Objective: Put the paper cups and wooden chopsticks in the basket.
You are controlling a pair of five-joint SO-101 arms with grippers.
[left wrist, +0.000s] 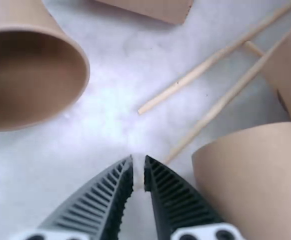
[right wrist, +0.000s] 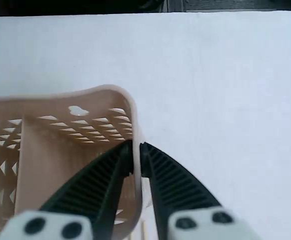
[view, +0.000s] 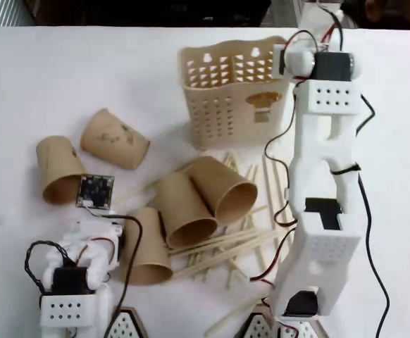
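The left claw point(left wrist: 138, 170), all but closed and empty, hangs low over the bench point(left wrist: 110, 110) among paper cups point(view: 185, 208) lying on their sides and scattered wooden chopsticks point(view: 226, 243). The right claw point(right wrist: 136, 152), likewise closed, grips the upright basket point(right wrist: 98, 95) wall.

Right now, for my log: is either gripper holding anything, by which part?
Left gripper: nothing. Right gripper: shut fingers at the basket rim; they pinch it.

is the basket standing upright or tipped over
Upright. In the high view the basket stands on its base with its open rim facing up.
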